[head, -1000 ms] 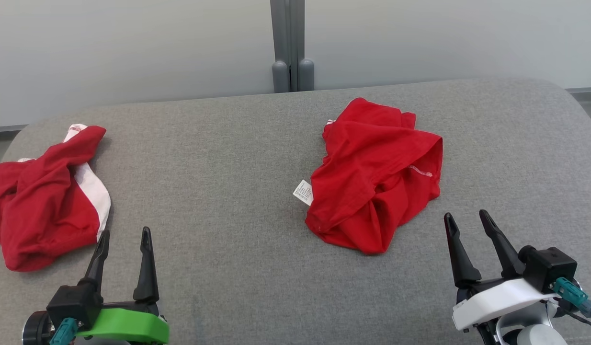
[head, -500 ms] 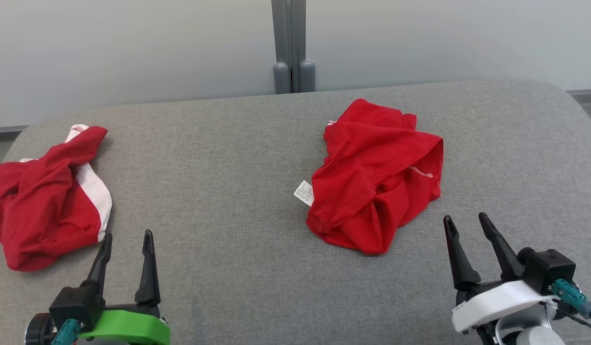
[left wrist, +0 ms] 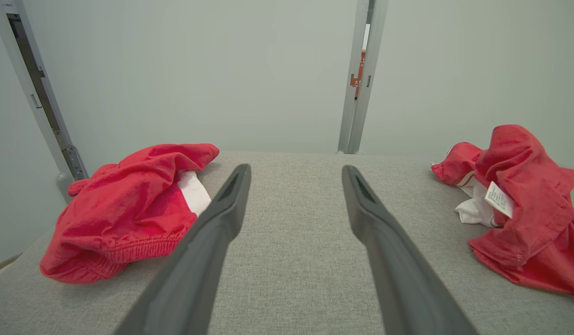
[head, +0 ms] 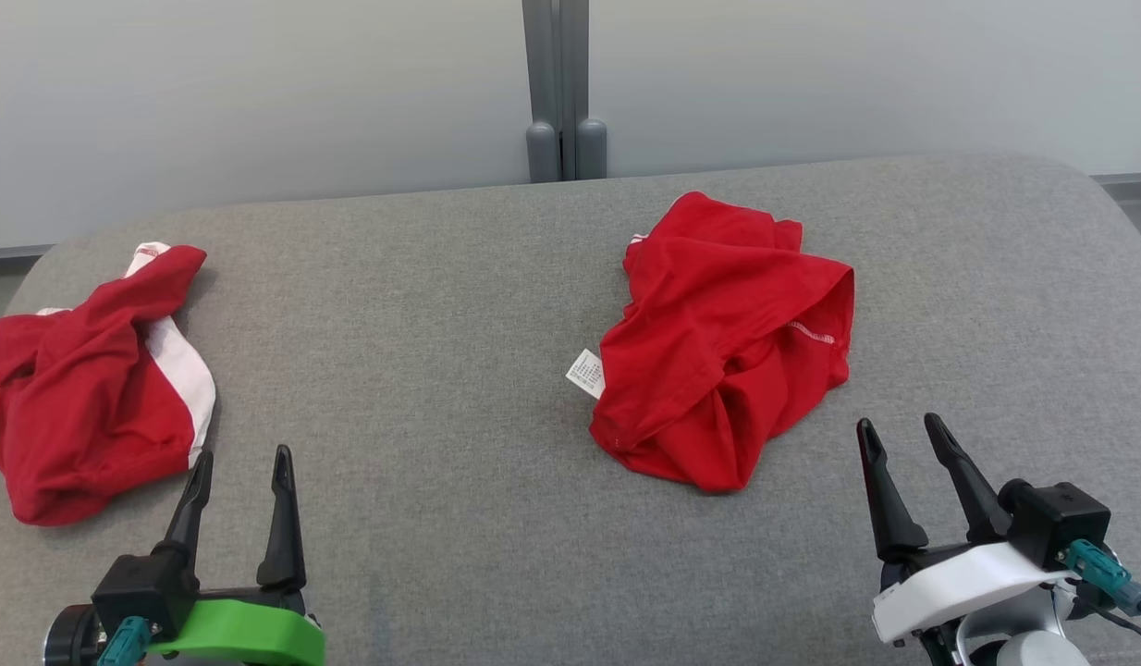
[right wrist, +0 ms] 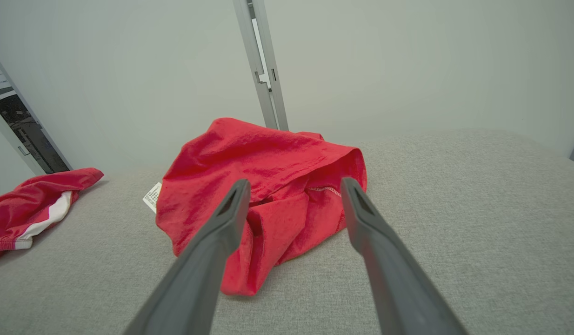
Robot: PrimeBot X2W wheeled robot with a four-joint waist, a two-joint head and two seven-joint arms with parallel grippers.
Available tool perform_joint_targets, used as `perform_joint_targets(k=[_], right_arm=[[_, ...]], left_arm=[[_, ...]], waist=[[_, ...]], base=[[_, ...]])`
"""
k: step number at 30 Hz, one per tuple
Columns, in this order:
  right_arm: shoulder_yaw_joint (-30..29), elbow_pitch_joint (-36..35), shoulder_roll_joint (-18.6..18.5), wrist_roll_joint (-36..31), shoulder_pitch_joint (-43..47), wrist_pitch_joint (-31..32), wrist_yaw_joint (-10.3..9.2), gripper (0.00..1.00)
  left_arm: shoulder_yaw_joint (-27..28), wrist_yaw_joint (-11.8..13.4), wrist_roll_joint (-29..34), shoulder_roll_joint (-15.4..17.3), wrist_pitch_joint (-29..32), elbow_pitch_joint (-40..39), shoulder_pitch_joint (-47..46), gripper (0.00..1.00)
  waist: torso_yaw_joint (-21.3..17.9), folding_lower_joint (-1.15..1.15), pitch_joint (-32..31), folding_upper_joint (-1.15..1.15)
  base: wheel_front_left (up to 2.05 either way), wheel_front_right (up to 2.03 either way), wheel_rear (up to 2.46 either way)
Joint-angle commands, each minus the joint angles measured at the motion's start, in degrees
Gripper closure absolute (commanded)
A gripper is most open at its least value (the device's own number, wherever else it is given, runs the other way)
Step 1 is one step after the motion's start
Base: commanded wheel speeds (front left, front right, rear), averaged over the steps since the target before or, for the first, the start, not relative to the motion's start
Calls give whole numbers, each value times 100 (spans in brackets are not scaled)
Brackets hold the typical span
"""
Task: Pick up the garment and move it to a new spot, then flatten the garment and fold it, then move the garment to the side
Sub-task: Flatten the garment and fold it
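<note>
grey upholstery (head: 423, 305) spreads across the frame, and by the look of it nothing has begun. at the left edge of the head view lies a crumpled red-and-white garment (head: 90, 388), bunched and unfolded. just below it, at the lower left, my left gripper (head: 242, 453) hovers over bare fabric with its two dark fingers spread wide, holding nothing. right of centre sits the red garment (head: 728, 342), a rumpled heap with a white care label (head: 584, 372) poking out at its left edge. i judge this to be the piece the task means, since in the right wrist view it lies straight ahead between my fingers, though the pictures do not settle which of the two is meant. at the lower right, my right gripper (head: 899, 421) stands just short of the heap's lower right edge, fingers fully apart and empty, not touching the cloth. by my reading every step lies ahead: the garment has not been lifted, carried to a new spot, flattened, folded or set aside. the first pick-up comes next.
</note>
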Motion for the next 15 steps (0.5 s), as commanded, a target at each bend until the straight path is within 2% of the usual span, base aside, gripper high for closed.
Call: perform_joint_targets(k=[1,15], right_arm=[[-13,10,-3,-41,10,-19,0,0],[-13,26,-21,-31,30,-8,0,0]], left_arm=[[21,-35,44,-21,-2,2,47,0],[111,-95,140,-94,-2,-1,69,0]], waist=[[-1,0,-2,0],[-19,0,7,0]], base=[[0,0,0],[0,0,0]])
